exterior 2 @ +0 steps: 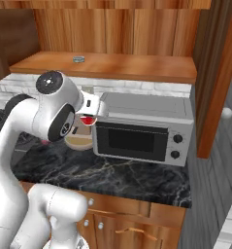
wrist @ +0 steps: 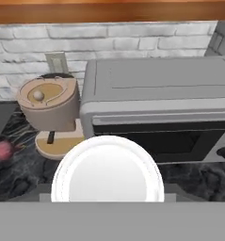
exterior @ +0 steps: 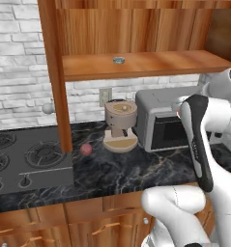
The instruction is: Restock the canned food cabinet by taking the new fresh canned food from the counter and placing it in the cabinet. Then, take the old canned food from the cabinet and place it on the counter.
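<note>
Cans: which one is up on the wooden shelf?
The flat silver tin, alone on the cabinet shelf. The red can with the white top is lower, beside the microwave.

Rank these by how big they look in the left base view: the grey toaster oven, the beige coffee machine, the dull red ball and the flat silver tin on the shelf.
1. Grey toaster oven, partly behind the arm.
2. Beige coffee machine.
3. Dull red ball and flat silver tin look alike; the tin sits farther away, so unsure.

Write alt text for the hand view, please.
A round white can top sits large at the bottom centre, directly before the camera. Behind it stand a grey toaster oven with a dark glass door and a beige coffee machine on the black marble-patterned counter, against a white brick wall.
</note>
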